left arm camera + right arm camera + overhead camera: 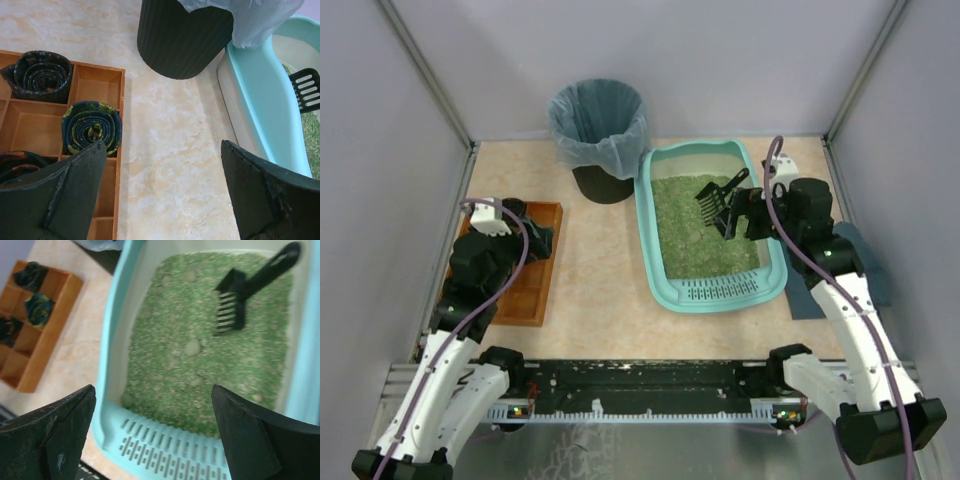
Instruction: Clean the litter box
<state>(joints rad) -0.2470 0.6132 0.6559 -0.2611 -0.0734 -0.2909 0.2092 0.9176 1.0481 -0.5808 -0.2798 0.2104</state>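
The teal litter box (720, 292) lies right of centre, its slotted lip toward the arms, filled with greenish litter (200, 315). A few round clumps (192, 346) sit in the litter. A black slotted scoop (718, 195) rests on the litter at the far right, its handle toward the far corner. My right gripper (735, 225) hovers open above the litter just short of the scoop (250, 285), and nothing is between its fingertips (152, 390). My left gripper (535, 240) is open over the right edge of the wooden tray, with bare tabletop between its fingers (162, 145).
A black bin (598, 140) with a blue-grey bag stands at the back, next to the litter box's far left corner (260, 100). A brown wooden compartment tray (525, 290) holding rolled dark fabric (92, 127) lies at the left. A dark mat (868, 268) lies under the right arm.
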